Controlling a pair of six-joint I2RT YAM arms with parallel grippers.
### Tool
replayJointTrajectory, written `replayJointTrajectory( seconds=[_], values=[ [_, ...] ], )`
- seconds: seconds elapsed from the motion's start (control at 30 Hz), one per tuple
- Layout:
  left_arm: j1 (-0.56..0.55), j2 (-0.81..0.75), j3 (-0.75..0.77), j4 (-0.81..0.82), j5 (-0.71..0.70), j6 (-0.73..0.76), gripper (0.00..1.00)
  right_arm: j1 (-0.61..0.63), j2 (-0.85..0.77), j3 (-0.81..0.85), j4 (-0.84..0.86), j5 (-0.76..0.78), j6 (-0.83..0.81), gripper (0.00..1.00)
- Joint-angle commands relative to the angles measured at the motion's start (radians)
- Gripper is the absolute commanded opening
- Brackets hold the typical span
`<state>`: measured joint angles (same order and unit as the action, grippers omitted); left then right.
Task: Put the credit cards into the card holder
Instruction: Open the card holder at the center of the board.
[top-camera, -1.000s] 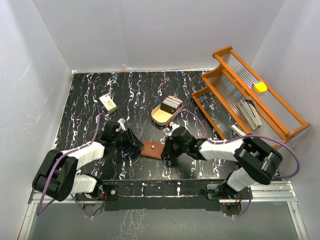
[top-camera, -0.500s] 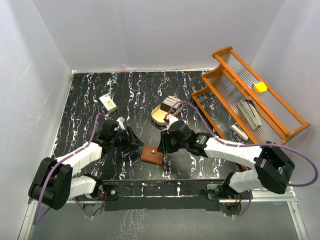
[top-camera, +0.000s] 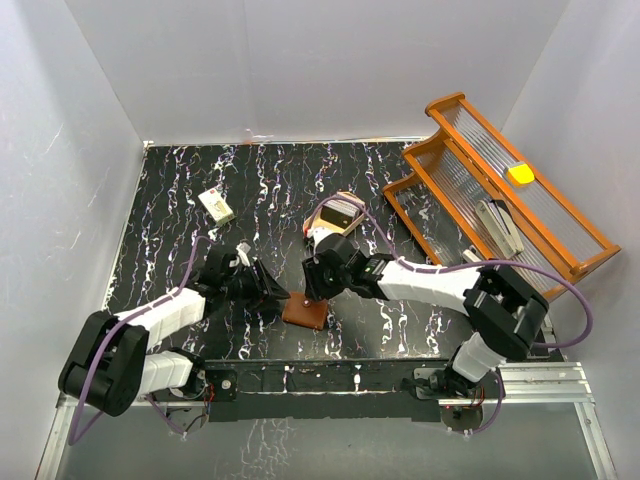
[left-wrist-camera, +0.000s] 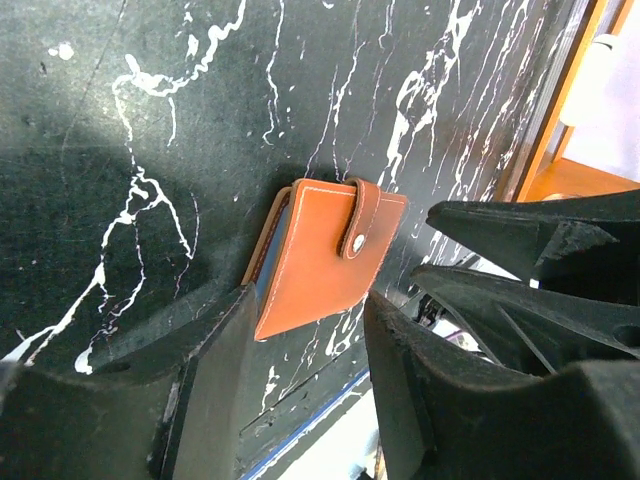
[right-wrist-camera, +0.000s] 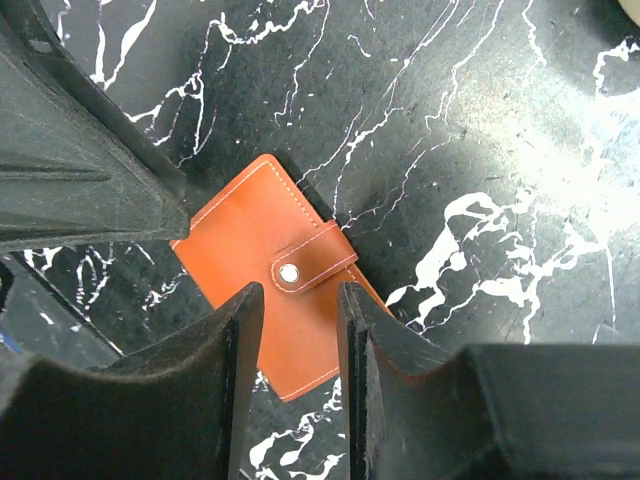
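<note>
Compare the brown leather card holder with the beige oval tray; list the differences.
The brown leather card holder is a flat rectangle; the beige oval tray is an open dish. The card holder is snapped shut; the tray holds the dark credit cards. The card holder lies toward the front; the tray sits farther back. Both rest on the black marbled table.

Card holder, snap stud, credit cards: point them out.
card holder (right-wrist-camera: 240, 235), right wrist view, brown front face
snap stud (right-wrist-camera: 289, 272), right wrist view, metal centre
credit cards (top-camera: 340, 212), top external view, dark top card
</note>
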<state>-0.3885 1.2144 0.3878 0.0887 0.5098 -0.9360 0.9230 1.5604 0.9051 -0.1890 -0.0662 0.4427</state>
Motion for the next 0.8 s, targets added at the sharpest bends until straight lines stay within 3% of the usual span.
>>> replayJointTrajectory(
  seconds=[0.0, 0.37, 0.57, 0.67, 0.77],
  values=[
    [0.000, 0.012, -0.032, 0.039, 0.051, -0.040, 0.44, 0.009, 0.028, 0.056, 0.048, 0.005, -0.097, 0.36],
    [0.000, 0.056, -0.044, 0.052, 0.052, -0.042, 0.39, 0.082, 0.111, 0.087, 0.055, 0.066, -0.180, 0.42],
    [0.000, 0.072, -0.044, 0.054, 0.050, -0.040, 0.35, 0.124, 0.158, 0.088, 0.013, 0.186, -0.200, 0.43],
    [0.000, 0.071, -0.040, 0.047, 0.048, -0.041, 0.34, 0.132, 0.159, 0.081, -0.012, 0.246, -0.193, 0.34],
    [0.000, 0.065, -0.034, 0.025, 0.035, -0.034, 0.34, 0.132, 0.138, 0.055, -0.001, 0.284, -0.180, 0.16]
  ],
)
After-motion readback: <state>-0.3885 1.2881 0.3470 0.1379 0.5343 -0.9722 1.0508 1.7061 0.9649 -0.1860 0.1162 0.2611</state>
